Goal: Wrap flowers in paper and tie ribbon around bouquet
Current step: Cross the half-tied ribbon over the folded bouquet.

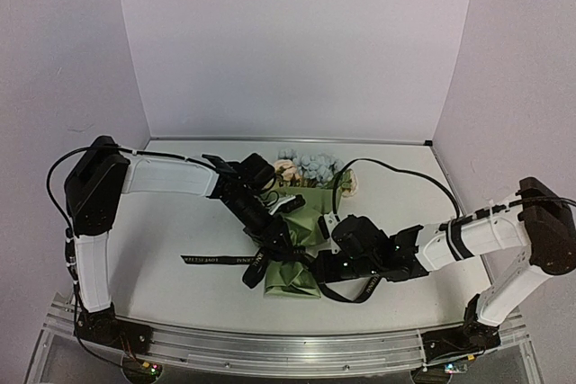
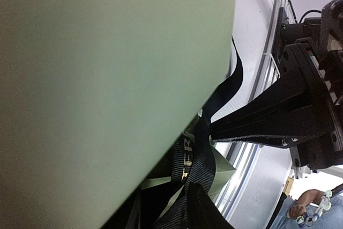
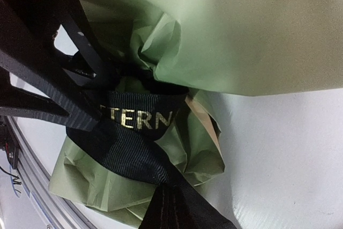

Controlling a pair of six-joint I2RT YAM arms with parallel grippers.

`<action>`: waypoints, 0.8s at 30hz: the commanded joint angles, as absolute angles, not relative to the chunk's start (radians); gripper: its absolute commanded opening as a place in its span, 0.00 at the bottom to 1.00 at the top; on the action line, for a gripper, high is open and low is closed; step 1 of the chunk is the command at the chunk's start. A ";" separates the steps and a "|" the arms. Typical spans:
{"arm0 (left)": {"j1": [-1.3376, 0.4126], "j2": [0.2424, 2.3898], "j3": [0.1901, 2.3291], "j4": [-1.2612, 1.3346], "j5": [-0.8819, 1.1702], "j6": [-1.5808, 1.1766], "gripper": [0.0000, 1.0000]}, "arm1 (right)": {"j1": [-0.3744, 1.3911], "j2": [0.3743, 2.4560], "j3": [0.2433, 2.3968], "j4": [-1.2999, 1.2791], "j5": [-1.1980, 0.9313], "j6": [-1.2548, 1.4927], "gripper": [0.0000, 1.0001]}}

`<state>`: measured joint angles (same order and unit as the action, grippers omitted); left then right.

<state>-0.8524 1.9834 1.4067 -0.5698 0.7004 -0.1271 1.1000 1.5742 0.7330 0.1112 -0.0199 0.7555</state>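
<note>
At the bouquet's (image 1: 290,278) crumpled waist, the right end effector (image 2: 214,131) pinches the ribbon (image 3: 136,119). The left end effector is partly open.

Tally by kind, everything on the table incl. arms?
Flowers, one bunch: 1
Paper: 1
Ribbon: 1
Arms: 2 (left arm, right arm)
Total: 5
</note>
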 commanded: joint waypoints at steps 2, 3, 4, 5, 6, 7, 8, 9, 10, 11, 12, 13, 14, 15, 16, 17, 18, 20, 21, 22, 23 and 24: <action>-0.854 1.980 1.451 -0.587 0.725 -0.106 0.17 | 1.097 1.542 0.761 0.112 0.000 0.737 0.00; -0.854 1.978 1.453 -0.587 0.727 -0.107 0.11 | 1.098 1.542 0.762 0.112 0.000 0.738 0.00; -0.854 1.975 1.453 -0.585 0.727 -0.108 0.06 | 1.098 1.541 0.763 0.111 0.000 0.736 0.00; -0.854 1.971 1.453 -0.582 0.723 -0.111 0.02 | 1.097 1.540 0.764 0.110 0.000 0.735 0.00; -0.855 1.967 1.452 -0.578 0.718 -0.114 0.01 | 1.097 1.539 0.764 0.110 0.000 0.734 0.00; -0.855 1.961 1.450 -0.571 0.709 -0.118 0.00 | 1.098 1.538 0.765 0.110 0.000 0.731 0.00; -0.854 1.953 1.444 -0.559 0.698 -0.125 0.00 | 1.098 1.537 0.767 0.110 0.000 0.729 0.00; -0.854 1.945 1.435 -0.545 0.689 -0.136 0.00 | 1.097 1.536 0.767 0.108 0.013 0.727 0.00; -0.854 1.937 1.426 -0.531 0.683 -0.146 0.00 | 1.098 1.534 0.766 0.107 0.024 0.726 0.00; -0.854 1.928 1.419 -0.516 0.679 -0.156 0.00 | 1.098 1.531 0.764 0.107 0.029 0.725 0.00; -0.854 1.919 1.411 -0.502 0.678 -0.164 0.00 | 1.097 1.528 0.761 0.107 0.032 0.724 0.00; -0.854 1.914 1.404 -0.488 0.676 -0.176 0.00 | 1.097 1.524 0.756 0.107 0.037 0.723 0.00; -0.854 1.908 1.399 -0.477 0.674 -0.184 0.00 | 1.097 1.518 0.751 0.106 0.044 0.722 0.00; -0.854 1.904 1.394 -0.467 0.669 -0.192 0.00 | 1.097 1.510 0.747 0.105 0.051 0.719 0.00; -0.854 1.900 1.389 -0.459 0.660 -0.201 0.00 | 1.096 1.503 0.740 0.104 0.057 0.717 0.00; -0.854 1.896 1.385 -0.452 0.653 -0.206 0.00 | 1.096 1.497 0.733 0.103 0.062 0.716 0.00; -0.854 1.894 1.383 -0.445 0.649 -0.210 0.00 | 1.096 1.491 0.725 0.103 0.066 0.716 0.00; -0.854 1.892 1.379 -0.439 0.640 -0.216 0.00 | 1.096 1.479 0.713 0.097 0.071 0.717 0.00; -0.855 1.892 1.376 -0.436 0.635 -0.218 0.00 | 1.096 1.474 0.708 0.092 0.072 0.716 0.00; -0.854 1.894 1.376 -0.435 0.633 -0.220 0.00 | 1.096 1.470 0.704 0.089 0.070 0.714 0.00; -0.854 1.897 1.376 -0.435 0.632 -0.221 0.00 | 1.097 1.466 0.701 0.085 0.066 0.711 0.00; -0.854 1.900 1.378 -0.435 0.633 -0.223 0.00 | 1.097 1.463 0.702 0.077 0.063 0.705 0.00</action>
<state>-0.8524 1.9442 1.3849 -0.4754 0.6538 -0.2060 1.1000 1.4985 0.7201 0.1037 0.0372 0.7286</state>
